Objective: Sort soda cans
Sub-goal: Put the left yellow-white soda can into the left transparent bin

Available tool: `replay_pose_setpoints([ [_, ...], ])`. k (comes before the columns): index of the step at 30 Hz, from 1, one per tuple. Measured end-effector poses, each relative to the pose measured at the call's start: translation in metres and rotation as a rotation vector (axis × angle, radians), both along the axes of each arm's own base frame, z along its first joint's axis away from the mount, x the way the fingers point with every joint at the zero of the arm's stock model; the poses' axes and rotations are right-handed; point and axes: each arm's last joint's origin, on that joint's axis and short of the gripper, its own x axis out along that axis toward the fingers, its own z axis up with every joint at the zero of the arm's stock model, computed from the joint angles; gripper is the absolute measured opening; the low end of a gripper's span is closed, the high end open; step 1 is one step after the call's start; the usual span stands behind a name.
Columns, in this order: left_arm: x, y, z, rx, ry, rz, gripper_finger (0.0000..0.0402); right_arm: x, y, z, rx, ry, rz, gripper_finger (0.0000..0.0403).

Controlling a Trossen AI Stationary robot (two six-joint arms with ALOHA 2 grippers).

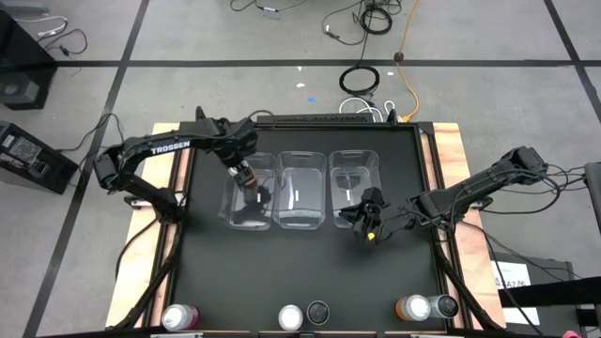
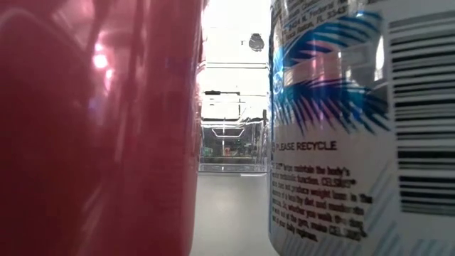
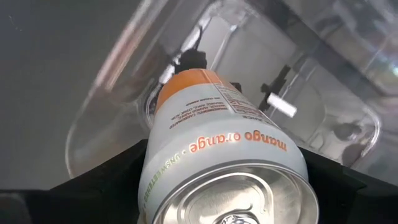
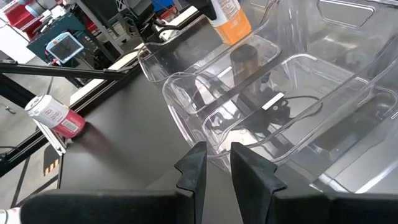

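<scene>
My left gripper [image 1: 246, 176] is shut on an orange-and-white can [image 3: 217, 118] over the leftmost of three clear bins [image 1: 228, 211]. The same can [image 4: 230, 18] shows in the right wrist view. My right gripper [image 1: 368, 221] hovers at the near edge of the right bin [image 1: 352, 155]; its fingers [image 4: 194, 165] stand almost together and hold nothing. The other cans stand upright along the table's near edge: a pink one [image 1: 178, 317], a white one [image 1: 291, 317], a dark one [image 1: 317, 311], an orange one [image 1: 411, 307] and another dark one [image 1: 441, 305]. My left gripper pinches the can's white upper body [image 3: 155, 168], just below its silver top, between the two fingers [image 3: 118, 174]. The fingers come from above, pointing down into the bin. The can hangs nearly upright with its orange lower end [image 4: 235, 30] inside the bin; whether that end touches the floor I cannot tell.
The middle bin [image 1: 301, 223] and the right bin hold no cans. In the low view the pink can [image 2: 92, 128] and the white can [image 2: 355, 128] fill most of the picture, with the bins [image 2: 227, 153] seen between them. Bare black tabletop lies between the bins and the row of cans.
</scene>
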Motion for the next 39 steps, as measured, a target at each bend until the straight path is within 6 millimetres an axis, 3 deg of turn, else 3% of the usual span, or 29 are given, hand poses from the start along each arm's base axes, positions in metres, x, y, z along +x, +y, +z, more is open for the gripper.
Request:
replay_pose_setpoints([
  [25,-0.001,-0.0006,-0.0001,-0.015,0.01,0.039,0.0325,0.0,0.0002,0.0,-0.011,0.004,0.012,0.0066],
  [39,0.0008,0.0003,-0.0014,-0.03,0.006,0.091,0.0358,0.0,0.0003,-0.0001,-0.015,0.006,0.015,0.0066],
])
